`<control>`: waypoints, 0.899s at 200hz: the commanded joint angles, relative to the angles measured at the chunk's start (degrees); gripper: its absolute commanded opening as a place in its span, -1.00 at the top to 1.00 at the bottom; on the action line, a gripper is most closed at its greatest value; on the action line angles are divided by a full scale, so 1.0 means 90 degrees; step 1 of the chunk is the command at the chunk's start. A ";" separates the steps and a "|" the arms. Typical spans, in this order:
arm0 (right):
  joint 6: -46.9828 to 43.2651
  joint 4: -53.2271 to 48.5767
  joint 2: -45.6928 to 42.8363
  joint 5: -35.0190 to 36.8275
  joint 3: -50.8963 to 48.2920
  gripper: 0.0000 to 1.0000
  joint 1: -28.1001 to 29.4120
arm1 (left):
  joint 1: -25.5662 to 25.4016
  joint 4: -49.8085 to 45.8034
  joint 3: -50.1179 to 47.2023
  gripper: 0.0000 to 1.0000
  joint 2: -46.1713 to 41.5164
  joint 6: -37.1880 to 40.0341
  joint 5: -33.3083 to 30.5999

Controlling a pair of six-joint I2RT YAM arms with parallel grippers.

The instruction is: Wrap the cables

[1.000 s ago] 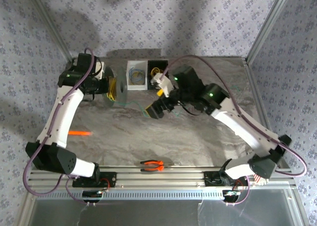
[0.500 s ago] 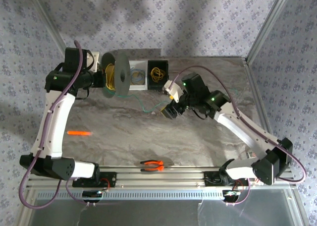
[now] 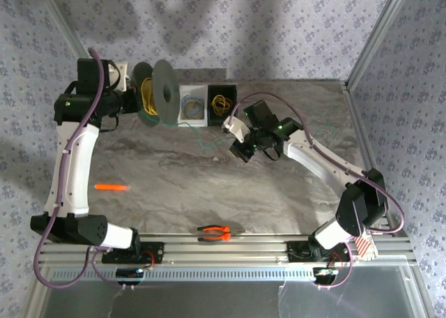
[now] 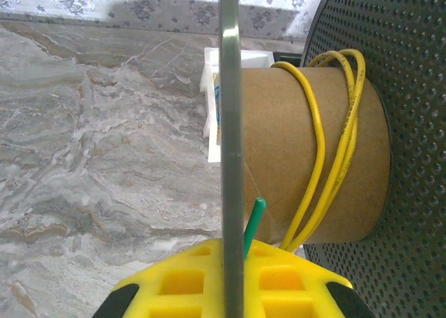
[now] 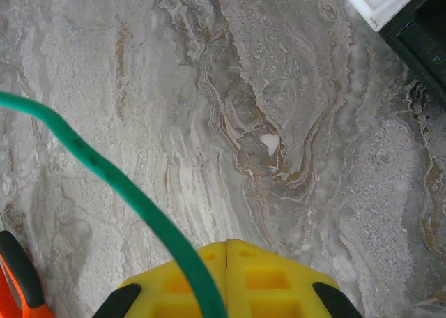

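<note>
Spool [image 3: 164,88] swung further back-left, left claw [image 4: 232,276] clamped on its flange, right claw [image 5: 226,276] pinched on the green cable [image 5: 111,175] strung between them above the tabletop [image 3: 174,178], still slack; over-tension could pull its end off the core.

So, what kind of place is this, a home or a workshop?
Most likely a robot lab cell: left arm and right arm bolted to an aluminium rail, a marble-look table closed in by wallpapered panels, a spool and green cable in their grip.
</note>
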 commanded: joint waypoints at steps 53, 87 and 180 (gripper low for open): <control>0.0084 -0.1095 0.1720 -0.0839 0.1409 1.00 -0.0815 | 0.0992 0.1428 0.0124 1.00 -0.0336 -0.0841 0.2047; 0.0025 -0.1267 0.2179 -0.0660 0.1739 1.00 -0.0767 | 0.1260 0.2110 -0.0202 1.00 -0.0650 -0.1279 0.2388; 0.1110 -0.1548 0.3553 0.0055 0.3257 1.00 -0.1601 | 0.1393 0.1063 -0.0908 1.00 -0.1551 0.0270 0.4180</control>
